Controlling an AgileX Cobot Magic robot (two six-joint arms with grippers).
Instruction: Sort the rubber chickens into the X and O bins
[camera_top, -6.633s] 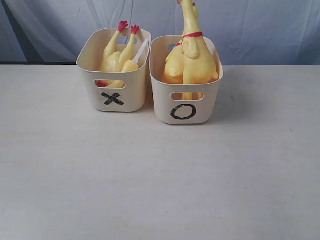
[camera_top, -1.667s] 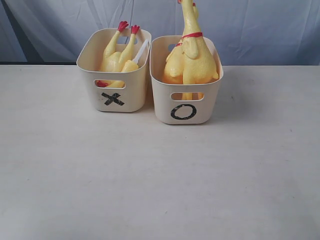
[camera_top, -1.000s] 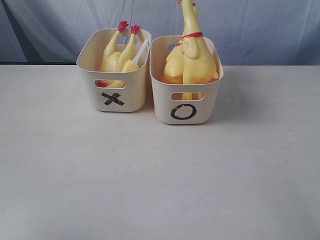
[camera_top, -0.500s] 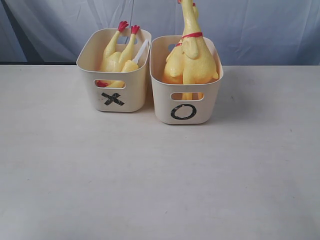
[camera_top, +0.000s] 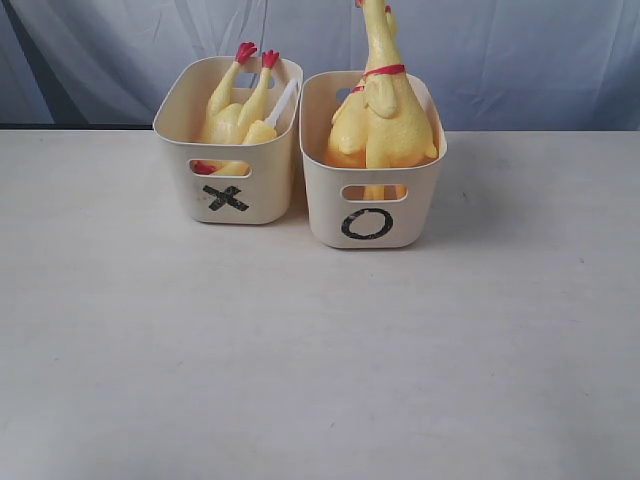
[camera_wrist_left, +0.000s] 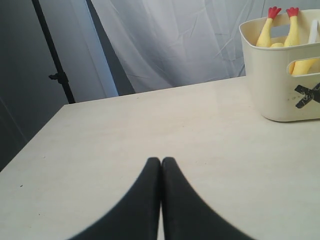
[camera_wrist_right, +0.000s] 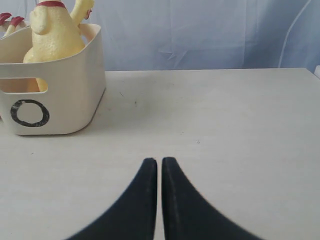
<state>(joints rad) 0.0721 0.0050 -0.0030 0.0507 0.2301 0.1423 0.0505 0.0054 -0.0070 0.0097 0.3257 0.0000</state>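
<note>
Pale surface (camera_top: 320, 350), no loose toys on it in view. O bin (camera_top: 420, 200) and X bin (camera_top: 180, 190) stand side by side at the far edge. Whole chickens (camera_top: 385, 115) upright in O; legs-up body (camera_top: 235, 110) and white tube (camera_top: 283, 100) in X. Left end effector (camera_wrist_left: 161, 162) and right end effector (camera_wrist_right: 159, 162) both clenched, empty, low, well short of the bins. Sorting looks done: park clear, don't nudge the tubs.
</note>
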